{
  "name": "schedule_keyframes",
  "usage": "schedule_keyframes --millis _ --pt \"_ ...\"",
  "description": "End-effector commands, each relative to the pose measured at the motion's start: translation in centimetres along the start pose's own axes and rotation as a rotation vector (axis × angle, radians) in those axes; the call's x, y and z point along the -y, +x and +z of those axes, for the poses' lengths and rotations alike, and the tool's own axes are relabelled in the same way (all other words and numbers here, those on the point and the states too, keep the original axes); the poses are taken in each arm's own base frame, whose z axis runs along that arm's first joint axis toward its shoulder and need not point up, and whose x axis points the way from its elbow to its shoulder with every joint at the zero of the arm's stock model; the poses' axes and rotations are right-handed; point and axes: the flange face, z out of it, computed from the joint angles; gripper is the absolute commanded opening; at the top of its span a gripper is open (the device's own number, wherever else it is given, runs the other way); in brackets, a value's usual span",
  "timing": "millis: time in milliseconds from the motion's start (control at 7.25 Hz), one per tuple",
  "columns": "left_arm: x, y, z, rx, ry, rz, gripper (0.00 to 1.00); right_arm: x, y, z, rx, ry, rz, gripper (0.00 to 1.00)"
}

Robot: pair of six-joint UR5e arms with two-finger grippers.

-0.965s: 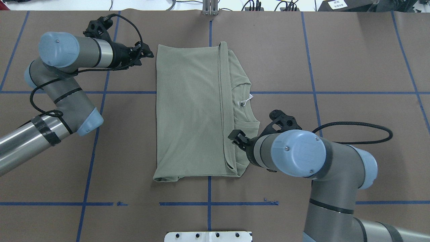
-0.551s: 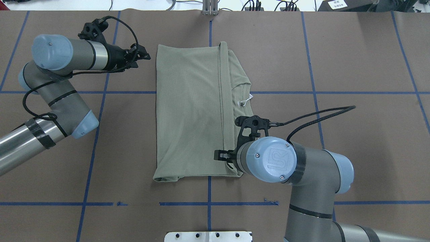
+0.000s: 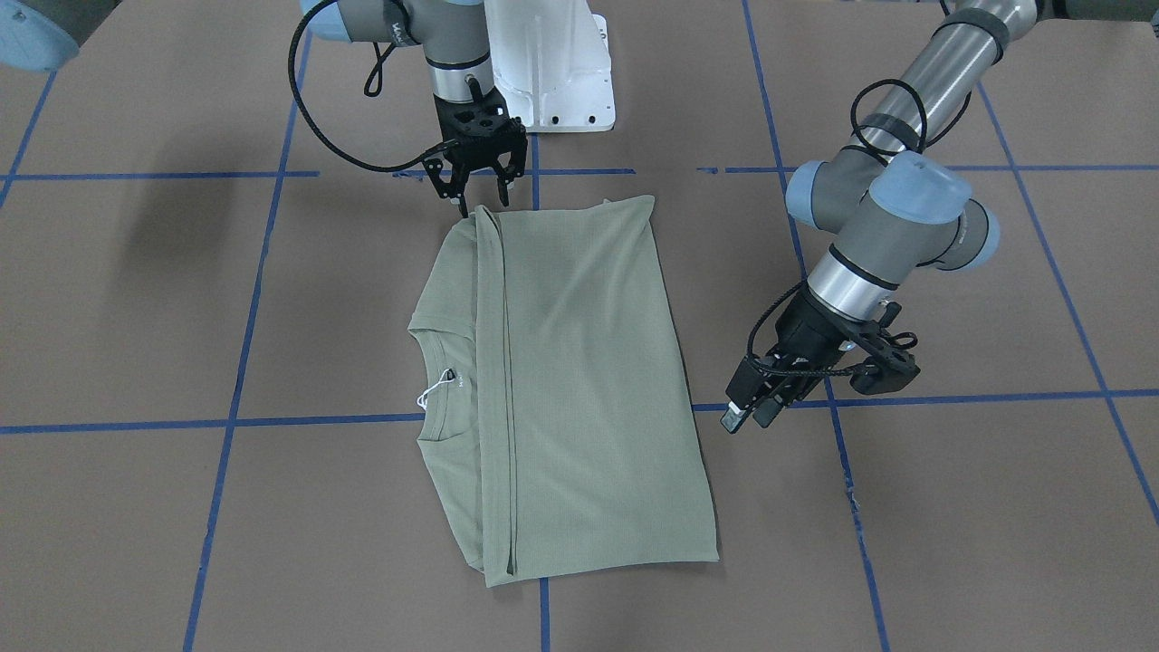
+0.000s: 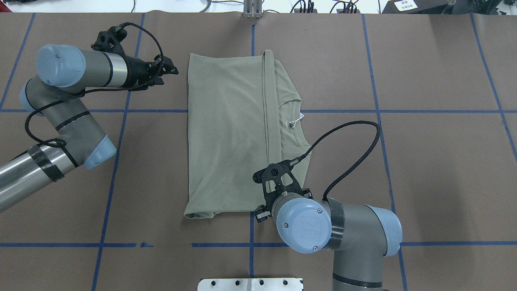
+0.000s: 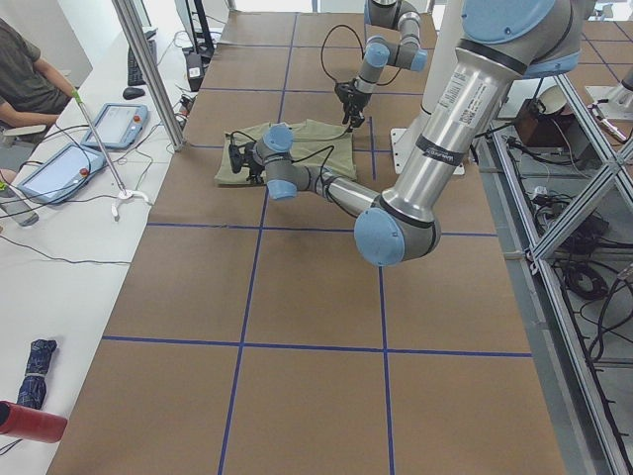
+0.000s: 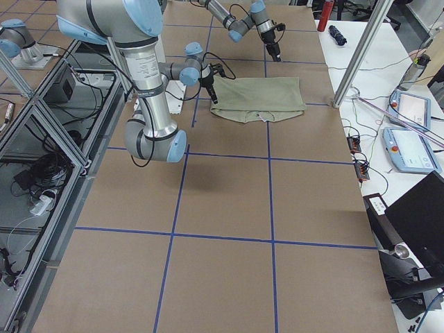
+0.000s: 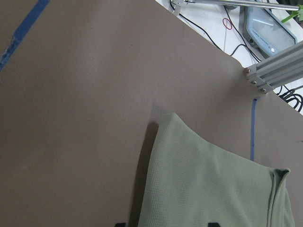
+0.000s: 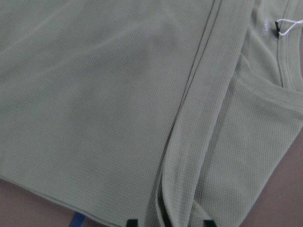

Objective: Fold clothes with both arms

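**Right gripper at the shirt's robot-side edge, left gripper off its far corner**

The right gripper (image 3: 483,197) points down with its fingers spread, holding nothing. It is at the end of the folded band (image 4: 266,133), on the shirt's (image 4: 226,137) edge nearest the robot, and I cannot tell if it touches the cloth. The left gripper (image 4: 173,69) is also spread and empty, just beside the shirt's far corner on the side away from the collar (image 4: 297,121), not touching. The right arm is therefore the nearer one. The shirt lies flat on the table (image 4: 424,182). Its long axis runs from the robot's side to the far side, and its collar points to the robot's right.
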Motion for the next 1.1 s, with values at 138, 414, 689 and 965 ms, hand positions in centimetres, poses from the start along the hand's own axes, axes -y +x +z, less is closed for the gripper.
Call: schedule_keyframes --millis 138,414,689,965 --pt "-0.1 -0.2 0.0 0.002 -0.002 -0.001 0.65 -0.6 -0.4 0.5 -0.007 -0.005 -0.015 0.27" --pt "-0.1 -0.2 0.0 0.002 -0.001 -0.001 0.65 0.0 0.2 0.8 -0.018 0.004 -0.028 0.00" --pt "-0.1 -0.2 0.0 0.002 -0.001 -0.001 0.65 1.0 1.2 0.7 -0.023 0.014 -0.017 0.00" --pt "-0.1 0.0 -0.1 -0.001 -0.001 0.000 0.65 0.5 3.6 -0.4 -0.020 0.018 -0.006 0.00"
